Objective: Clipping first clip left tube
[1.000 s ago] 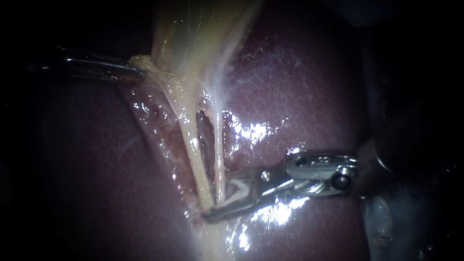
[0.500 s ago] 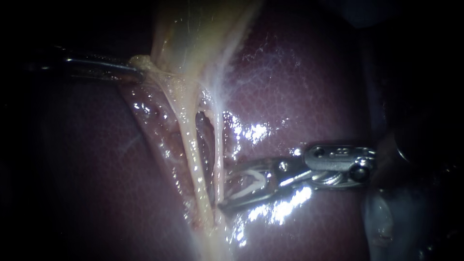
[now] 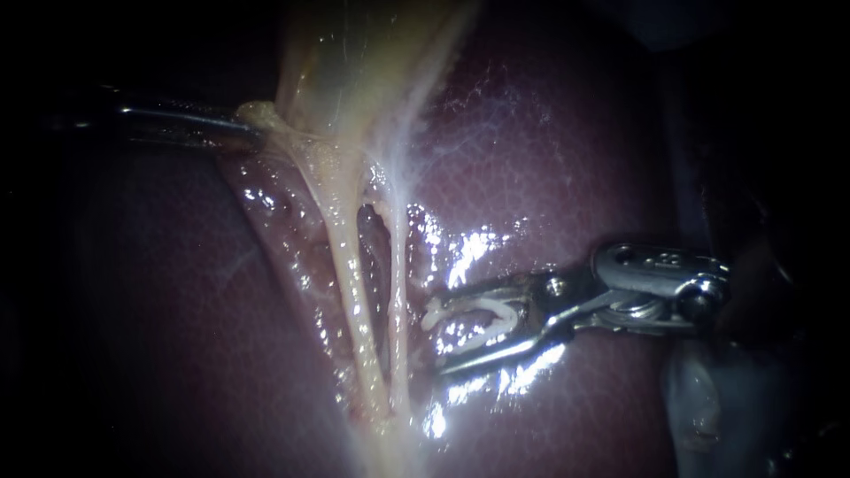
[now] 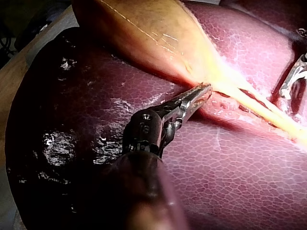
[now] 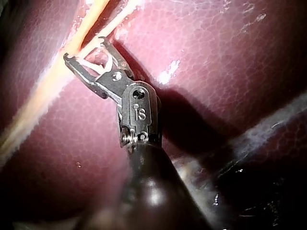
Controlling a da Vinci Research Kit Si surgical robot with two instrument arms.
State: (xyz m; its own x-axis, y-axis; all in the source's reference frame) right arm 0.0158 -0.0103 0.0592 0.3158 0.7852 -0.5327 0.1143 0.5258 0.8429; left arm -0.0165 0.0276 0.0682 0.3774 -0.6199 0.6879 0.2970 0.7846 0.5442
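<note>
My right instrument [image 3: 432, 341]: jaws spread, carrying a white clip [image 3: 482, 312], just beside the right tube [image 3: 399, 292]. Left tube [image 3: 352, 283]: beyond it, unclipped. My left instrument [image 3: 252, 131]: jaws clenched on the gallbladder [image 3: 354, 71].

Wet glossy finely pebbled liver [image 3: 575, 159], slick translucent gallbladder [image 3: 354, 62], shiny metal right instrument [image 3: 434, 341], smooth white clip [image 3: 482, 317].
</note>
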